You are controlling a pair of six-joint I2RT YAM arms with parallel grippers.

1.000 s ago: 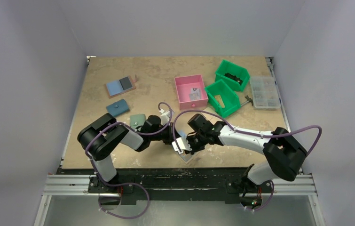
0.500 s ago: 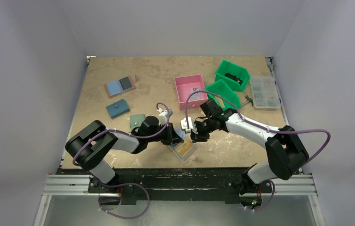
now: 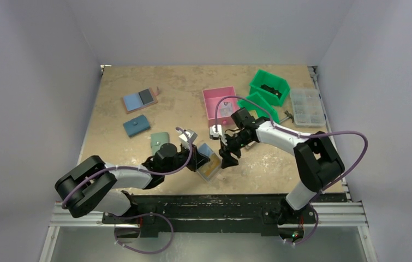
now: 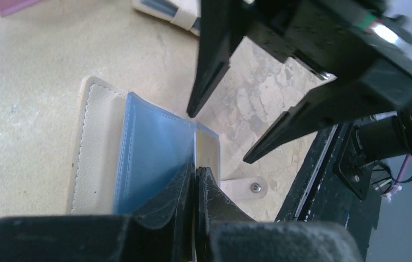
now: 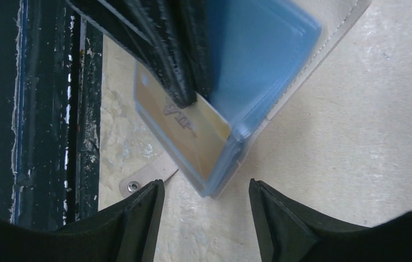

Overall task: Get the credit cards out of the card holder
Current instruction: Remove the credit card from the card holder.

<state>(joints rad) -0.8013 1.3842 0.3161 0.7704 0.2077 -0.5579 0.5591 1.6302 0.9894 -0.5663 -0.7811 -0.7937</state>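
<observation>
Near tabletop [image 3: 171, 82] front edge: card holder [image 3: 210, 168], credit card [image 5: 192, 131] inside. At its 9 o'clock, left gripper [image 3: 195, 158]; at 3 o'clock, right gripper [image 3: 227, 163]. Well apart at 2 o'clock, compartment box [image 3: 307, 107].

Left end effector [image 4: 195, 173] pinches the card holder's [image 4: 97, 136] blue sleeve [image 4: 150, 146]; right end effector [image 4: 218, 137] spread nearby
</observation>
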